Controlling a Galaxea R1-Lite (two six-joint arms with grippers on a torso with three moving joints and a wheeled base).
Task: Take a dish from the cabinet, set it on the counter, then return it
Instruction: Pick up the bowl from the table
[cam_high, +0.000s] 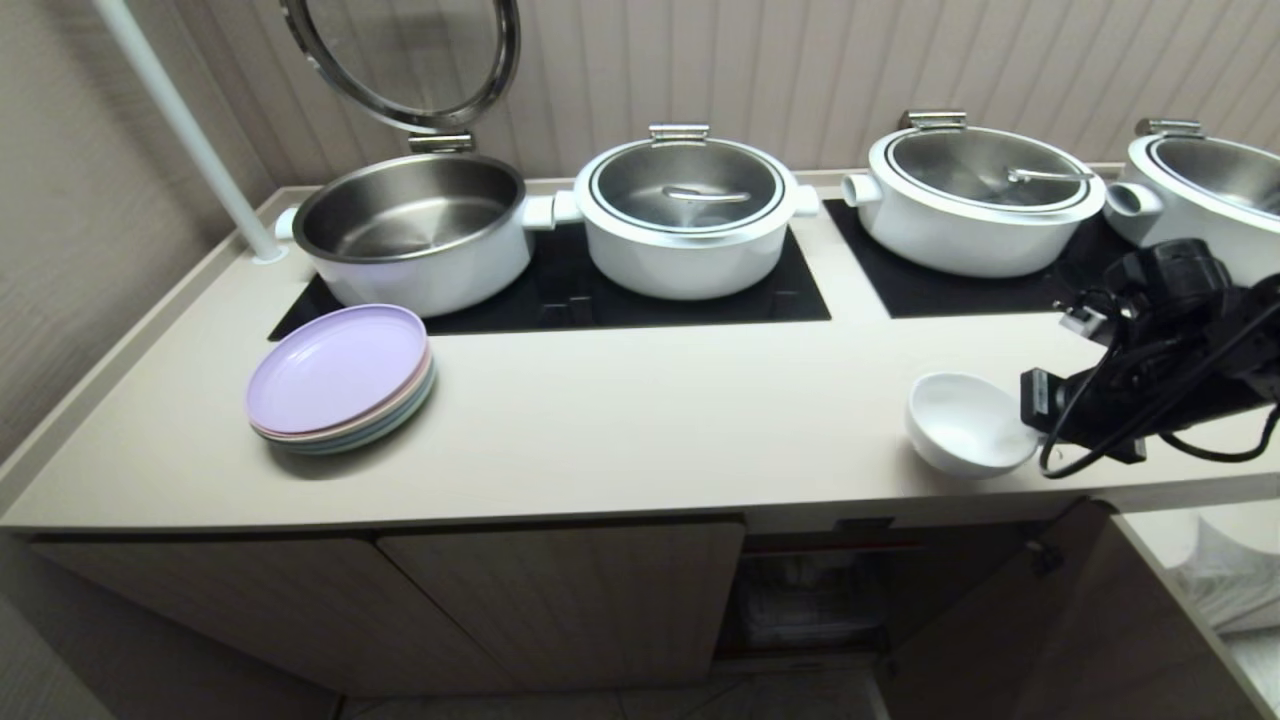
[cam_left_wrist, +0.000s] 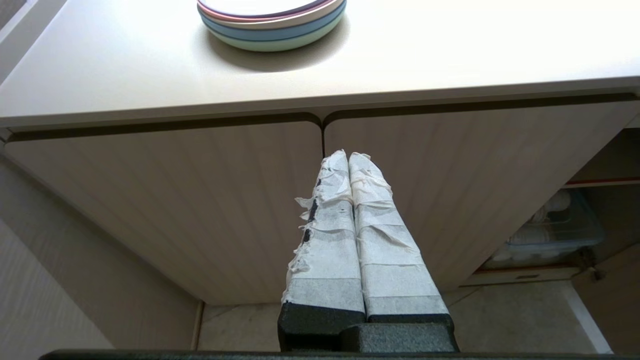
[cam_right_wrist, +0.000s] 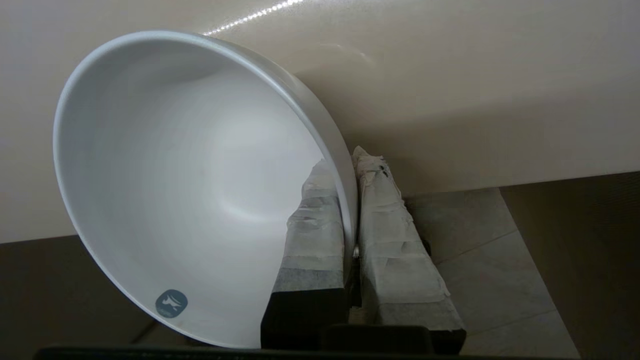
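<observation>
Right wrist view is showing the right gripper (cam_right_wrist: 350, 200) pinching the rim of the dish (cam_right_wrist: 190, 190), one taped finger lying inside the white bowl and the other outside against its wall, the jaws nearly closed on the thin edge. Seen from the head view, the dish (cam_high: 965, 420) is sitting at the front right part of the counter (cam_high: 640, 420), close to the edge, with the right gripper (cam_high: 1030, 425) reaching in from the right; whether its foot is resting fully on the surface or just above it cannot be told. The bowl is tipping slightly, its mouth facing up and a little toward the left; being round, it has no long axis to speak of, only the upright one through its foot. Below it, the cabinet (cam_high: 820, 590) is standing open, its door swung out to the right, with a clear tub of white crockery visible on the shelf inside. Judging from this, the taking out and setting down are done, and the return remains. The left gripper (cam_left_wrist: 348, 160), fingers pressed together and holding nothing, is hanging parked before the closed doors. Farther back, the stacked pastel plates (cam_high: 340, 380) and the white pots (cam_high: 685, 215) are lining the counter.
</observation>
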